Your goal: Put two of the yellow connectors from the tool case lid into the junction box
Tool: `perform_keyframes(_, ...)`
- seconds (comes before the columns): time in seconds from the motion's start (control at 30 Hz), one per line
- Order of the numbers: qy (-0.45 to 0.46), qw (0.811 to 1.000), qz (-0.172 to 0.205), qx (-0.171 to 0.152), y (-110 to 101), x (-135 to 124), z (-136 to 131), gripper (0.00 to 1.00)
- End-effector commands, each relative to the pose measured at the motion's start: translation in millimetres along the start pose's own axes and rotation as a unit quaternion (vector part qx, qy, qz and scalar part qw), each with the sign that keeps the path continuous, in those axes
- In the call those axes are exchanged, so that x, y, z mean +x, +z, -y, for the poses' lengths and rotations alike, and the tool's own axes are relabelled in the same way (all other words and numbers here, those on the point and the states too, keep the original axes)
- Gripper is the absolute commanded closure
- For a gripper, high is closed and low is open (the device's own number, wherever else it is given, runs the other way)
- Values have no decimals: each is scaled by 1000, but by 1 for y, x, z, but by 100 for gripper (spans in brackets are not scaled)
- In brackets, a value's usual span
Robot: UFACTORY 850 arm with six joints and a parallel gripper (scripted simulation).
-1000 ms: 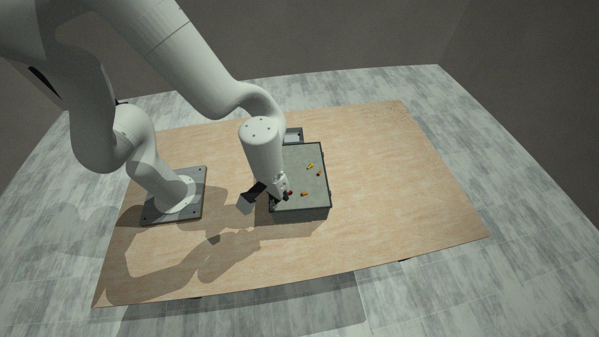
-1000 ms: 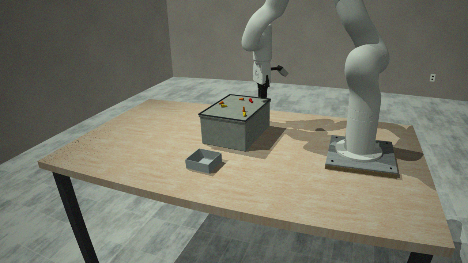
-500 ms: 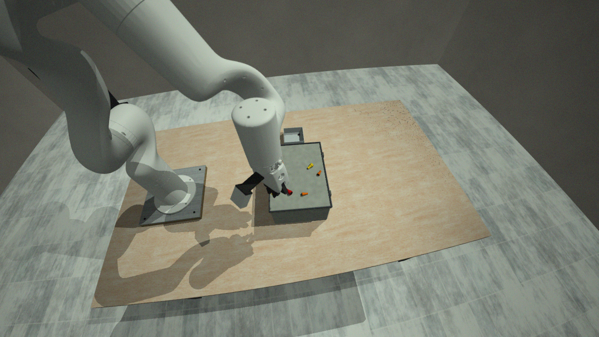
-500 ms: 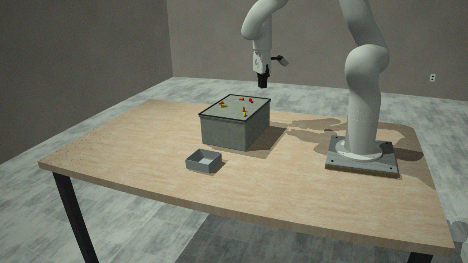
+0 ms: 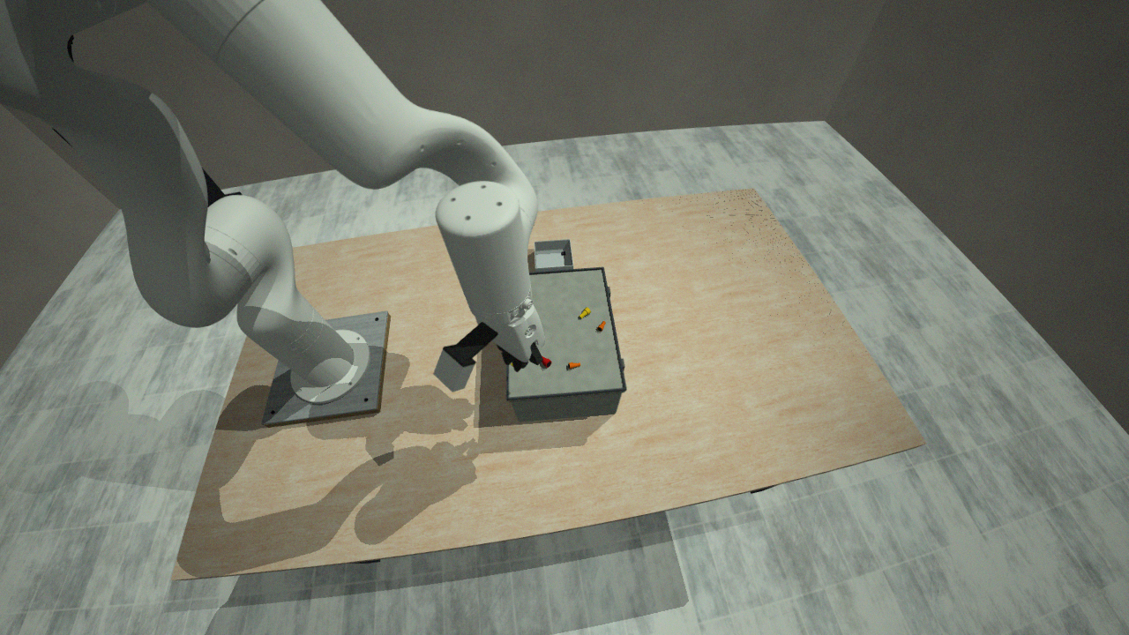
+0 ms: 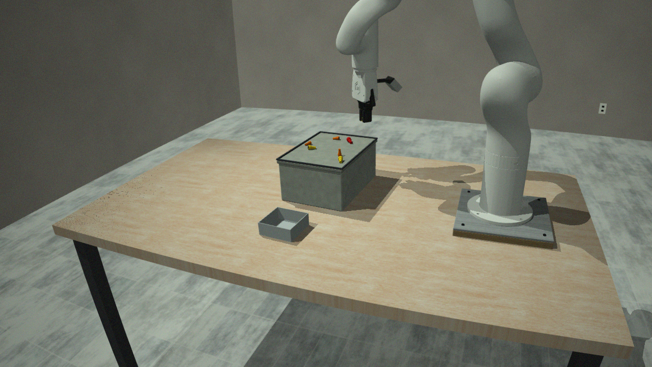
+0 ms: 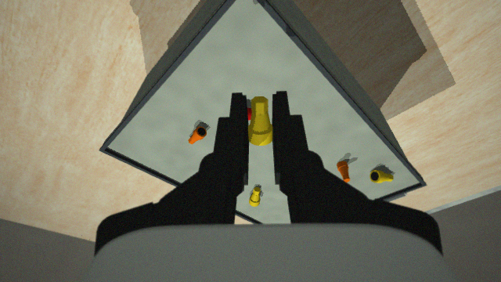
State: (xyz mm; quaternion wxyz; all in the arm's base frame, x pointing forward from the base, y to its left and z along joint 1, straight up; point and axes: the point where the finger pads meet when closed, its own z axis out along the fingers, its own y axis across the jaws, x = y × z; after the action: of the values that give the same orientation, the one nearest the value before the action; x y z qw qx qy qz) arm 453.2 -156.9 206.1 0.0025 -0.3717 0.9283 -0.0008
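- In the wrist view, nearest the camera, the end effector (image 7: pixel 260 103) has its two black fingers closed most of the way onto a yellow connector (image 7: pixel 260 121), one finger on each side of it, narrow end pointing away from the wrist.
- A red connector (image 7: pixel 249 113) shows as a sliver behind the left finger, down on the lid.
- Below, the grey lid of the tool case (image 7: pixel 250 59) carries a second yellow connector (image 7: pixel 255 196) between the finger bases, an orange connector (image 7: pixel 196 135) to the left, another orange one (image 7: pixel 344 171) to the right, and a third yellow connector (image 7: pixel 380 176) just beside that.
- From the exterior view, the end effector (image 6: pixel 365 118) hangs clear above the far edge of the case (image 6: pixel 326 180), not touching the lid.
- The steel junction box (image 6: pixel 282 224) sits on the counter (image 6: pixel 182 214) on the near side of the case, close to it, open and with nothing in it.
- The arm's base plate (image 6: pixel 506 226) stands well apart to the right.
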Motion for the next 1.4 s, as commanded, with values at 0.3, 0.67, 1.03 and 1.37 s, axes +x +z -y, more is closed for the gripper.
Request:
perform_keyframes(0.3,0,1000,0,1,-1,-12,-7,98)
perform_keyframes(0.67,0,1000,0,1,-1,-54,-34,98)
perform_keyframes(1.03,0,1000,0,1,-1,-110,-69,98)
perform_keyframes(1.37,0,1000,0,1,-1,-186,-117,98)
